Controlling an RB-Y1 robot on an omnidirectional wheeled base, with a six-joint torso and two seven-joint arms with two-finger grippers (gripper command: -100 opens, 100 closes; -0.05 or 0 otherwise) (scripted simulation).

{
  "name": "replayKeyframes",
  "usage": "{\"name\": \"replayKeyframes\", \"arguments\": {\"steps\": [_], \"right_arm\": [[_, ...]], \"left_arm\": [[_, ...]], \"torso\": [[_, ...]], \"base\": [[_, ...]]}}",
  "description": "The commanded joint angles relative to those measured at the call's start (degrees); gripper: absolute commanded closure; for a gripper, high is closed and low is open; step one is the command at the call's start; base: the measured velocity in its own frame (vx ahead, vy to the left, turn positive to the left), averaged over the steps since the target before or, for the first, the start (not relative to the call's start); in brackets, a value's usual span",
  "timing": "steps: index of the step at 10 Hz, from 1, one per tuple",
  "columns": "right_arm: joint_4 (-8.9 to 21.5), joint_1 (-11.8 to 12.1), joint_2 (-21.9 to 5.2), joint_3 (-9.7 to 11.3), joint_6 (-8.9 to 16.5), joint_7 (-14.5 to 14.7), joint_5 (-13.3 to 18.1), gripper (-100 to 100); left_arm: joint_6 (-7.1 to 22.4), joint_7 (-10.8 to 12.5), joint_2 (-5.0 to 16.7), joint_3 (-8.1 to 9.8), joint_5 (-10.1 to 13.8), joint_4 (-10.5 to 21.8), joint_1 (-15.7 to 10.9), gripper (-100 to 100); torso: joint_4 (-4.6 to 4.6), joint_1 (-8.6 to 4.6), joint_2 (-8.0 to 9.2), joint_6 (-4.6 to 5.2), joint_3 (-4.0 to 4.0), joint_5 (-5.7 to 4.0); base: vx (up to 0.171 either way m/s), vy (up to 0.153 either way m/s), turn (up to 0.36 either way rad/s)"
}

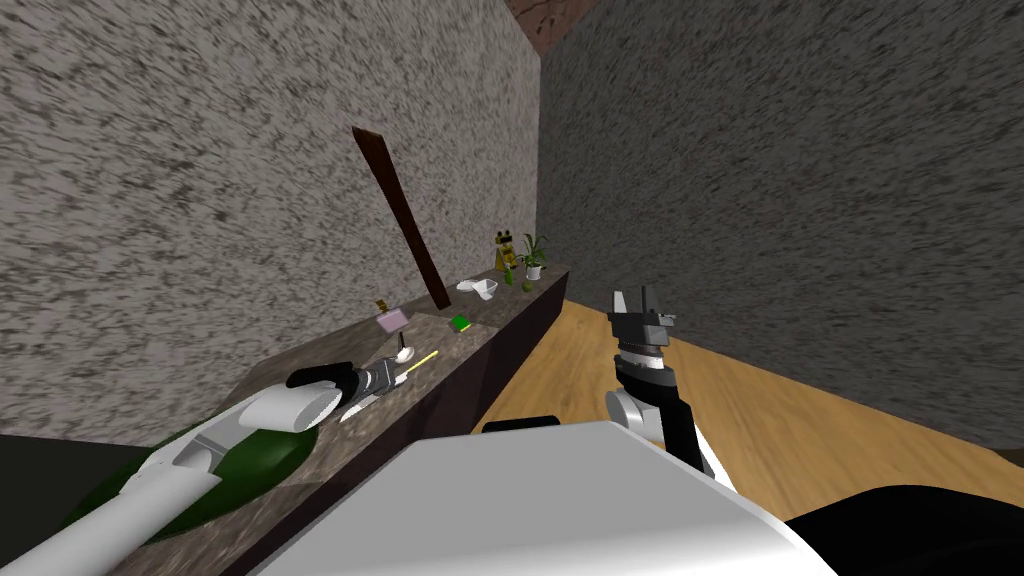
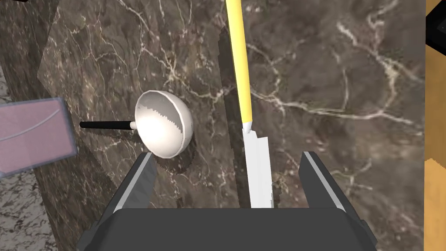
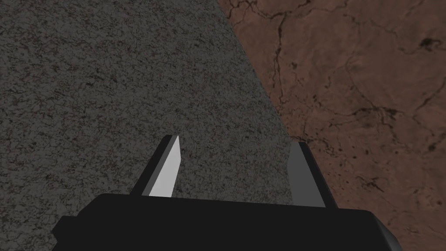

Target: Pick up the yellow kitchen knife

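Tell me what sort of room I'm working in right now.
Most likely a kitchen: a long dark marbled counter runs along a speckled wall, with a yellow-handled knife and a white ladle lying on it. A small potted plant stands at its far end.

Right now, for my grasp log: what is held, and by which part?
Nothing is held. The open left gripper straddles the knife at its blade, not touching; the right gripper is open too.
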Motion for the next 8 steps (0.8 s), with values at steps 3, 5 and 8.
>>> {"name": "replayKeyframes", "arguments": {"steps": [3,5,8], "right_arm": [[0.0,0.0,0.0,0.0,0.0,0.0,0.0,0],[0.0,0.0,0.0,0.0,0.0,0.0,0.0,0],[0.0,0.0,0.0,0.0,0.0,0.0,0.0,0]], "left_arm": [[4.9,2.1,4.0,0.82,3.5,1.0,0.9,-100],[7.3,3.2,5.9,1.26,5.3,1.6,1.4,-100],[10.4,4.7,7.9,1.77,7.9,2.3,2.3,-100]], "torso": [[-0.01,-0.04,-0.06,-0.01,-0.03,-0.01],[-0.02,-0.04,-0.08,-0.01,-0.05,-0.01],[-0.03,-0.03,-0.16,-0.02,-0.09,0.00]], "base": [[-0.073,0.016,-0.143],[-0.071,0.014,-0.144],[-0.043,0.014,-0.109]]}}
